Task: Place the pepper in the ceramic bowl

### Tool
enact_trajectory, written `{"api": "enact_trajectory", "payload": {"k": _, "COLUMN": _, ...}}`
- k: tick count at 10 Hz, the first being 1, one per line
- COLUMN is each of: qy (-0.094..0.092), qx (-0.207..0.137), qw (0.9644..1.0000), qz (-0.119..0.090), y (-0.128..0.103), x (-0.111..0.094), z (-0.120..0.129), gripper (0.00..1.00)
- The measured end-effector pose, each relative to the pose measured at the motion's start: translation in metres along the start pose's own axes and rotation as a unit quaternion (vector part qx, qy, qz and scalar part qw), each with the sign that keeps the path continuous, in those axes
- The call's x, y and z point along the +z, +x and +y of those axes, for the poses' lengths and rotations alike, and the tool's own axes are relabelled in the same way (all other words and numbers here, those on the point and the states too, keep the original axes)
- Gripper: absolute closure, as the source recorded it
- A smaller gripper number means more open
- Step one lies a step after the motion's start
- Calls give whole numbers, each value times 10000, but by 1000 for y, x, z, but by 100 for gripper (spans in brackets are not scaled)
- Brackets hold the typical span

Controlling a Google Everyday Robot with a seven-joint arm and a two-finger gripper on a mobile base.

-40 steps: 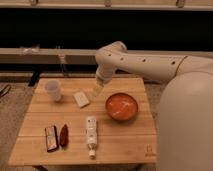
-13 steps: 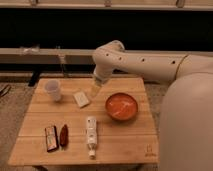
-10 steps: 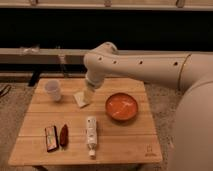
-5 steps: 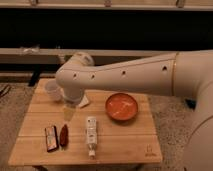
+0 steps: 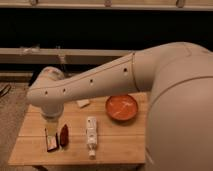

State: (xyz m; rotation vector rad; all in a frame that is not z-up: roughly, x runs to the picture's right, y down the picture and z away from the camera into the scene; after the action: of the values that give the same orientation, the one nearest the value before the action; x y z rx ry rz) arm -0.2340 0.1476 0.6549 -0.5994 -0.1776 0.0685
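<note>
The pepper (image 5: pixel 64 135), small and dark red-brown, lies on the wooden table (image 5: pixel 120 145) near its front left. The ceramic bowl (image 5: pixel 121 107), orange-red with a paler inside, stands right of the table's middle, well apart from the pepper. My arm reaches across from the right and bends down at the left end. My gripper (image 5: pixel 52 130) hangs below it, just left of the pepper and over the dark packet.
A flat dark packet (image 5: pixel 51 143) lies right beside the pepper on its left. A white tube (image 5: pixel 91 136) lies lengthwise between pepper and bowl. A small white piece (image 5: pixel 82 103) lies behind them. The arm hides the table's back left.
The arm has swung from the table's back middle to the front left, and the gripper has come over to the packet and pepper. The objects have not moved.
</note>
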Motion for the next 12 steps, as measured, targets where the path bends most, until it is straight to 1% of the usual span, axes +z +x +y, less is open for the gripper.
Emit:
{"api": "enact_trajectory", "payload": {"k": 1, "qy": -51, "qx": -12, "qw": 9999, "qz": 139, "y": 1, "x": 16, "z": -1, "gripper": 20}}
{"api": "enact_trajectory", "payload": {"k": 3, "qy": -222, "qx": 27, "qw": 9990, "qz": 393, "y": 2, "x": 46, "z": 2, "gripper": 20}}
{"api": "enact_trajectory", "payload": {"k": 4, "qy": -317, "qx": 63, "qw": 9984, "qz": 475, "y": 1, "x": 56, "z": 5, "gripper": 20}}
{"api": "enact_trajectory", "payload": {"k": 5, "qy": -492, "qx": 275, "qw": 9967, "qz": 583, "y": 3, "x": 68, "z": 7, "gripper": 20}}
{"api": "enact_trajectory", "payload": {"k": 6, "qy": -619, "qx": 553, "qw": 9945, "qz": 641, "y": 6, "x": 76, "z": 7, "gripper": 20}}
{"api": "enact_trajectory", "payload": {"k": 7, "qy": -699, "qx": 850, "qw": 9916, "qz": 684, "y": 7, "x": 81, "z": 6, "gripper": 20}}
{"api": "enact_trajectory", "payload": {"k": 8, "qy": -800, "qx": 1200, "qw": 9868, "qz": 733, "y": 7, "x": 87, "z": 6, "gripper": 20}}
{"api": "enact_trajectory", "payload": {"k": 9, "qy": -902, "qx": 1603, "qw": 9797, "qz": 801, "y": 9, "x": 96, "z": 7, "gripper": 20}}
{"api": "enact_trajectory", "payload": {"k": 10, "qy": -960, "qx": 1834, "qw": 9748, "qz": 834, "y": 10, "x": 101, "z": 7, "gripper": 20}}
{"api": "enact_trajectory", "payload": {"k": 11, "qy": -981, "qx": 1978, "qw": 9717, "qz": 835, "y": 10, "x": 106, "z": 7, "gripper": 20}}
{"api": "enact_trajectory", "payload": {"k": 12, "qy": -970, "qx": 2013, "qw": 9712, "qz": 831, "y": 11, "x": 109, "z": 7, "gripper": 20}}
